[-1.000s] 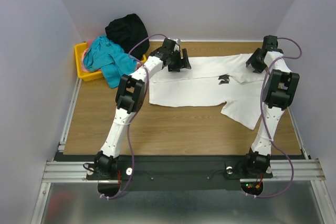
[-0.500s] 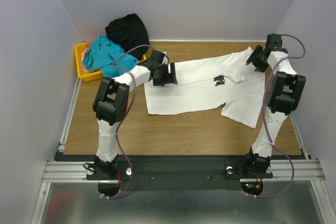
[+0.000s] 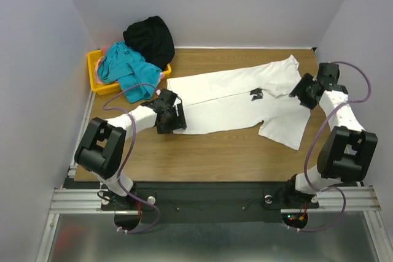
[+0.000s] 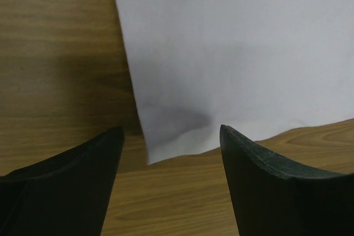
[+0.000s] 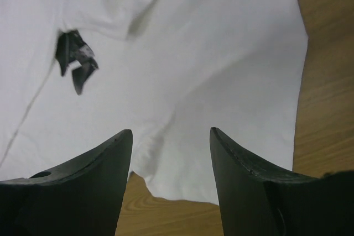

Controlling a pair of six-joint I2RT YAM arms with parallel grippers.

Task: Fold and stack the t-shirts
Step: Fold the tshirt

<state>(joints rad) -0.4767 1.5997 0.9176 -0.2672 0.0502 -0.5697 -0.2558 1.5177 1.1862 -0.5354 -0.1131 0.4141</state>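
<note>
White cloth short-sleeved t-shirt [image 3: 233, 99] lay spread across the middle of the brown wooden table [image 3: 209, 151], stretched from left to right, and it sat flat! Its small black chest mark [image 3: 256, 94] faced up, toward the right half of the cloth. One sleeve reached out toward the near right, the other toward the far right corner. A long crease ran along the body.

My left gripper [image 3: 174, 116] hung low at the shirt's near left corner. In the left wrist view its two dark fingers stood wide apart [image 4: 171, 131], and the white corner [image 4: 232, 53] showed between them over bare wood. Nothing was pinched there. I could not tell whether the fingertips touched the table.

My right gripper [image 3: 307, 89] hovered at the shirt's right edge, just beside the sleeves. From the right wrist camera its fingers were spread too [image 5: 170, 131], with white cloth [image 5: 193, 53] below them and the black mark [image 5: 74, 64] off to the upper left. It gripped nothing either.

Over at the far left corner, the yellow plastic bin [image 3: 92, 59] held the heap. A teal t-shirt [image 3: 126, 69] spilled over its rim onto the table, a black t-shirt [image 3: 149, 38] was bunched behind it, and a bit of pink t-shirt [image 3: 109, 48] peeked out between them.
</note>
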